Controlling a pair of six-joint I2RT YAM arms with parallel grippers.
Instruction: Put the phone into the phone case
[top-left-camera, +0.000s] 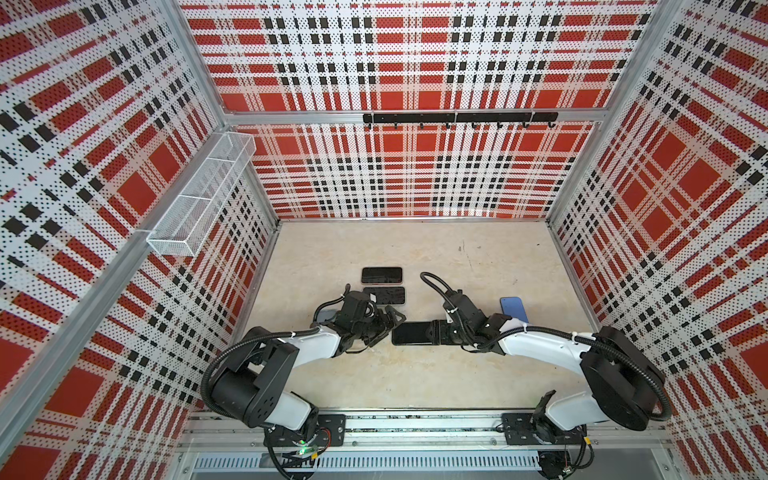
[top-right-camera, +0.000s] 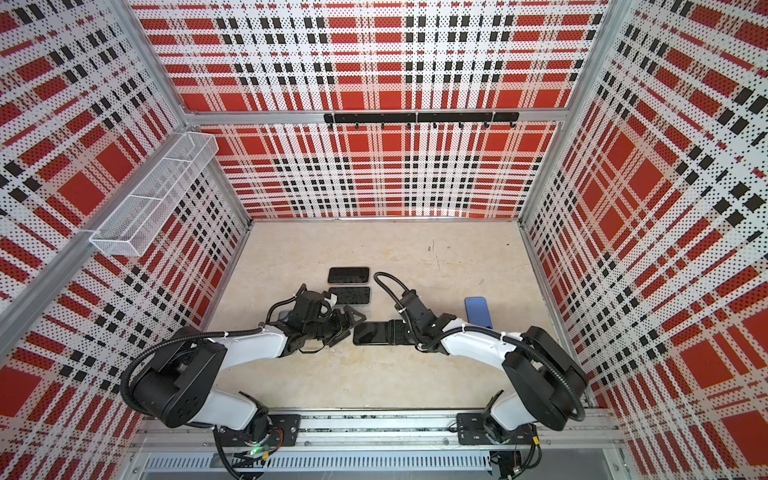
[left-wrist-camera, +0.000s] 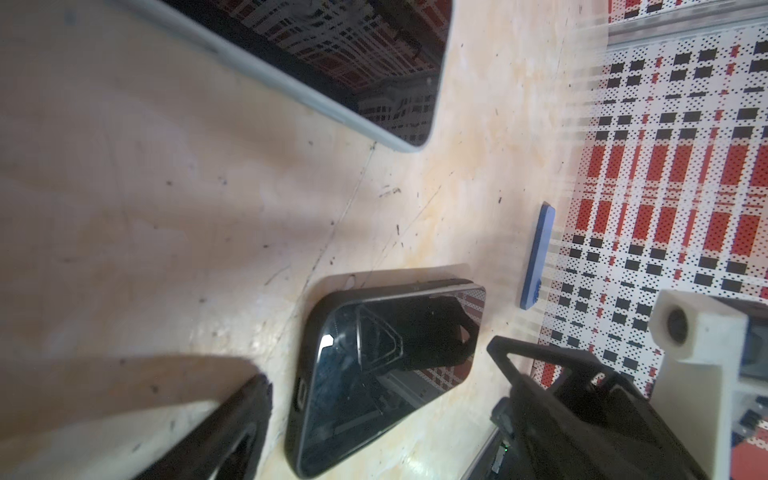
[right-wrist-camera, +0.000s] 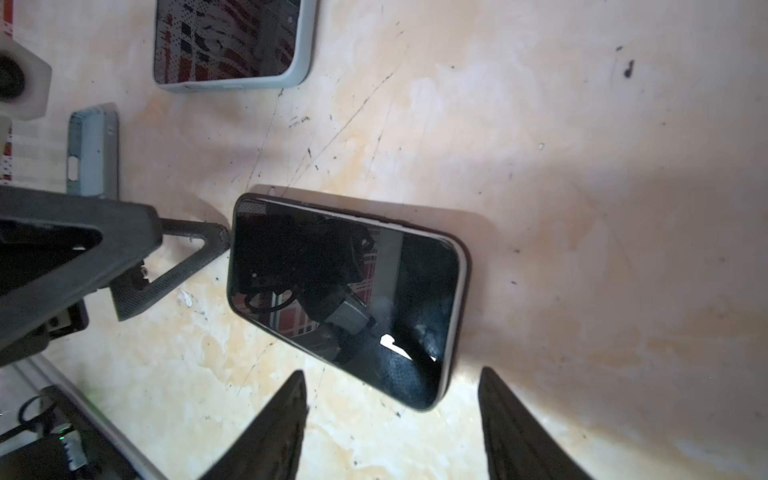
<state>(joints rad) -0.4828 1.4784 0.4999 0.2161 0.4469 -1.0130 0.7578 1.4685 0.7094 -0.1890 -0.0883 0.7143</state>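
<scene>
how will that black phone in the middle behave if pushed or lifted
The black phone lies flat on the table and looks like a thin rigid slab, so it will probably slide rather than tip or roll. Its glossy, mirror-like front looks slippery. Sitting so low, it likely needs gripping by its edges.

Entry: no text, label, brand, number or sign is legible in any view. The screens of the black-cased phone (right-wrist-camera: 345, 299) and the light-cased phone (right-wrist-camera: 228, 41) are dark and carry only reflections of the plaid walls and arm hardware. A small darker spot near one end of the blue phone case (left-wrist-camera: 538, 249) is too blurred to read as a mark.
</scene>
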